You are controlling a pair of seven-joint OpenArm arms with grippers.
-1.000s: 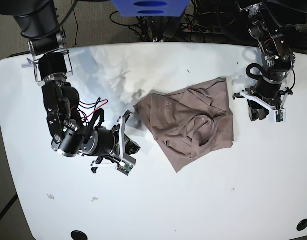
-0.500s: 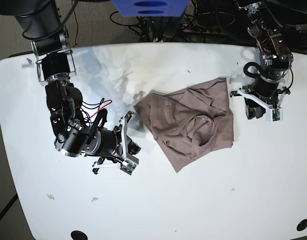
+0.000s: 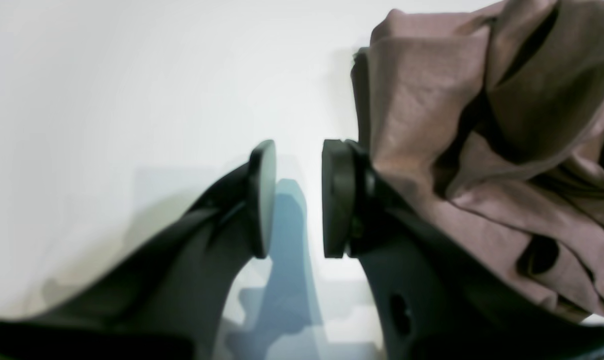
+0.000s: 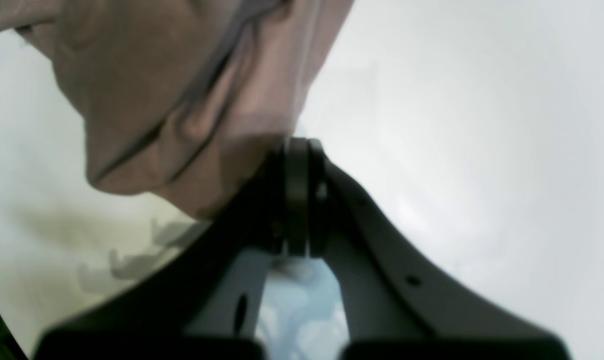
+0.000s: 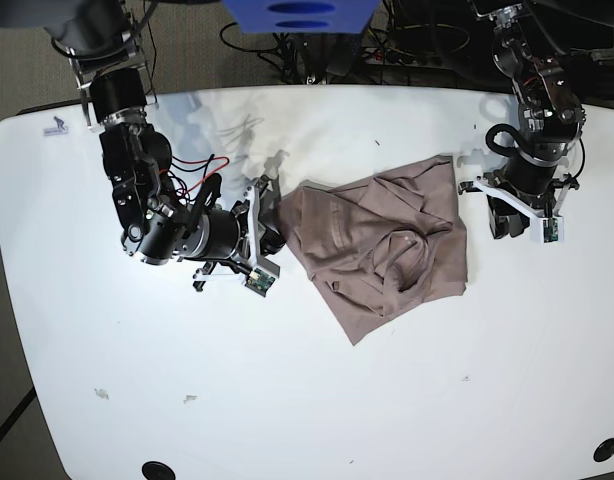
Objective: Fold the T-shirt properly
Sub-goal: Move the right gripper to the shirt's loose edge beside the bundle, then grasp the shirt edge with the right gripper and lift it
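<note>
Surface: white bench [image 5: 317,400] with rounded corners; we see dark cables beyond its far edge.
T-shirt: we find the mauve-brown T-shirt [image 5: 382,245] lying crumpled right of the bench's middle, not folded flat.
Left gripper: left gripper [image 3: 291,197] sits just beside the shirt's right edge in the base view; its fingers [image 3: 338,197] stand apart with only bare bench between them.
Right gripper: right gripper [image 4: 296,195] rests at the shirt's left edge; its fingers are pressed together, cloth bunched against one side.

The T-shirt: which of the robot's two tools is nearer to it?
Right. The right tool is at the T-shirt's edge, shut. The left tool hangs beside the opposite edge, slightly apart.
</note>
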